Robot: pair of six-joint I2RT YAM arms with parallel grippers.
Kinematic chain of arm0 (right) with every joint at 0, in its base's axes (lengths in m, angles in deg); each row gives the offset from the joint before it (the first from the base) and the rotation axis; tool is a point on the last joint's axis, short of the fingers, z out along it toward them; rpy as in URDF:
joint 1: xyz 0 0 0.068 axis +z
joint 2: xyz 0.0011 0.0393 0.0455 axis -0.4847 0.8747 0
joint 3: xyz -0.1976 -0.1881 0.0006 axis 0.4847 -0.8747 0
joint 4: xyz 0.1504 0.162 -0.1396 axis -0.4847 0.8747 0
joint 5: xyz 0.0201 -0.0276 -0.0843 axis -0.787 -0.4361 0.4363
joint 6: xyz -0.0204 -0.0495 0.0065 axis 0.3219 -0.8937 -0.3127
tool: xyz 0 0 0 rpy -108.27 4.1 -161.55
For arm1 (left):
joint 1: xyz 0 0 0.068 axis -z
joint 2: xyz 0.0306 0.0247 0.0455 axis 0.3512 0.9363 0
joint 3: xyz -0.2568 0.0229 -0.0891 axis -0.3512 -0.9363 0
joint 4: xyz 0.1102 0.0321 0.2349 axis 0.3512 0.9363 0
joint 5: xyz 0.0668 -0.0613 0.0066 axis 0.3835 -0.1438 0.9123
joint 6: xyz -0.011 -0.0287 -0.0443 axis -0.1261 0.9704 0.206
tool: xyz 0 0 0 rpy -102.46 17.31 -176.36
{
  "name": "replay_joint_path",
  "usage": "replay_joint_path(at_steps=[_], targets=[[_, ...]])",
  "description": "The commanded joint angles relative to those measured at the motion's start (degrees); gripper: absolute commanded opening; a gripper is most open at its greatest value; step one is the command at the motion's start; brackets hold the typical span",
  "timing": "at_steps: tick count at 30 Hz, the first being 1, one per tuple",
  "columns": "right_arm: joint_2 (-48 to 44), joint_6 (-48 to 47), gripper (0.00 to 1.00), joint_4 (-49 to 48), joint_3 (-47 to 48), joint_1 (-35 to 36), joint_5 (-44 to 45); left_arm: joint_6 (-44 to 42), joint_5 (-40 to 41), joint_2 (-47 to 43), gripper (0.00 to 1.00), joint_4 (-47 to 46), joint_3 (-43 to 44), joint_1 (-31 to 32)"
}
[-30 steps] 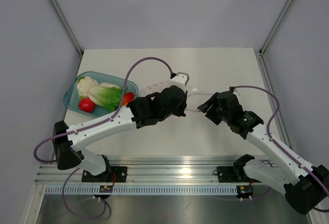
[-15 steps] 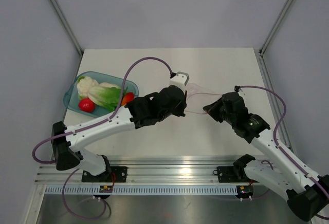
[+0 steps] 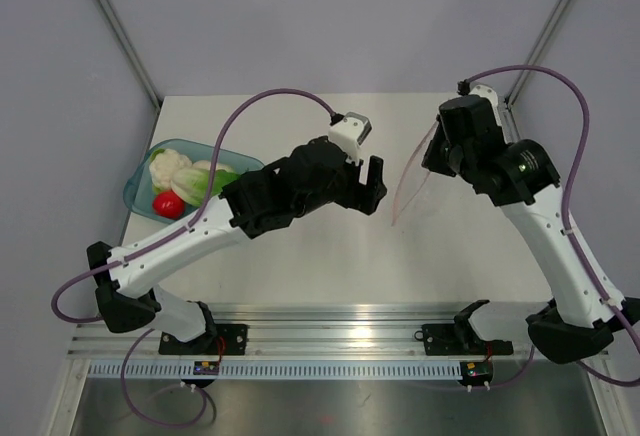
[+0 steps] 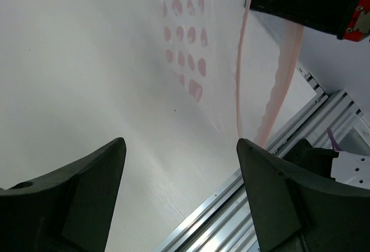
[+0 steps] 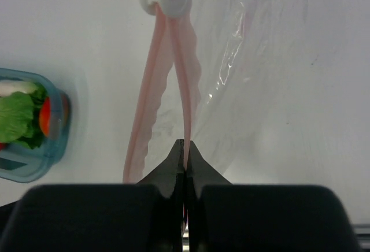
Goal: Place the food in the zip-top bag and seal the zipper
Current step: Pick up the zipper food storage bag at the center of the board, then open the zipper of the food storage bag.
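Upper right of the overhead frame, our right claw (image 5: 184, 148) clamped on the zip-top bag (image 5: 248, 49) at its zipper (image 5: 173, 73), bag dangling, left claw (image 3: 372, 184) spread apart at centre, food (image 3: 195, 184) in the bowl (image 3: 140, 198), left.

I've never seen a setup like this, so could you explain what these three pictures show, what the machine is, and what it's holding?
These are two robot arms bolted to a table, each ending in a two-finger gripper. One picture looks down from above. The other two come from cameras on the wrists. On the table sits a teal bowl holding toy food. The right gripper is pinched shut on the pink zipper of a clear zip-top bag, which hangs from it. The left gripper is open and holds nothing, with the bag just ahead of it. The bag looks empty.
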Motion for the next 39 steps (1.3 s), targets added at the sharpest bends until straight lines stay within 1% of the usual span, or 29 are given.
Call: replay_joint_path(at_steps=[1,4,9,16,23,26,27,30,31,32,33,35,36,38,39], targets=[[4.0,-7.2,0.00,11.3,4.3,0.4,0.6,0.1,-5.6,-1.4,0.80,-0.2,1.2,-2.0],[6.1,-8.2,0.00,11.5,2.6,0.4,-2.1,0.9,-7.2,-0.8,0.80,-1.2,0.5,-2.5],[5.9,-8.2,0.00,6.4,-2.4,0.4,-7.6,2.9,-9.0,3.6,0.80,-2.6,-0.5,-2.8],[4.6,-6.9,0.00,-0.1,-6.7,0.4,-13.4,5.8,-14.9,6.7,0.76,-5.3,-1.9,-3.2],[4.2,-4.7,0.00,-4.7,-10.4,0.3,-17.3,8.2,-15.2,8.5,0.70,-7.0,-4.0,-3.3],[3.3,-3.9,0.00,-6.2,-12.1,0.4,-18.6,9.5,-14.3,8.9,0.60,-8.1,-5.8,-4.1],[3.1,-3.9,0.00,-6.5,-12.9,0.3,-18.7,9.9,-13.5,9.4,0.53,-8.4,-6.7,-4.4],[1.2,-3.1,0.00,-6.4,-14.4,0.3,-18.3,10.3,-12.3,10.7,0.38,-8.4,-8.3,-6.3],[0.3,-2.7,0.00,-5.9,-15.5,0.4,-17.9,10.4,-12.8,10.8,0.10,-8.6,-9.5,-6.9],[-0.2,-2.6,0.00,-5.5,-15.9,0.4,-16.6,10.6,-13.7,10.9,0.00,-9.1,-10.2,-8.2],[-0.5,-2.5,0.03,-5.0,-16.9,0.4,-15.8,11.1,-16.8,10.7,0.00,-9.6,-11.0,-8.8],[-1.3,-2.3,0.07,-3.8,-17.9,0.4,-14.3,11.8,-19.1,9.6,0.00,-13.0,-13.9,-10.0],[-1.4,-2.1,0.16,-3.5,-19.0,0.4,-14.2,12.5,-20.2,9.2,0.00,-14.0,-14.6,-10.2],[-1.5,-1.7,0.20,-3.2,-19.7,0.4,-14.2,12.9,-20.7,9.0,0.00,-15.0,-15.3,-10.5],[-1.5,-1.4,0.24,-3.5,-20.5,0.3,-14.2,12.9,-21.0,9.1,0.00,-14.9,-15.2,-10.4]])
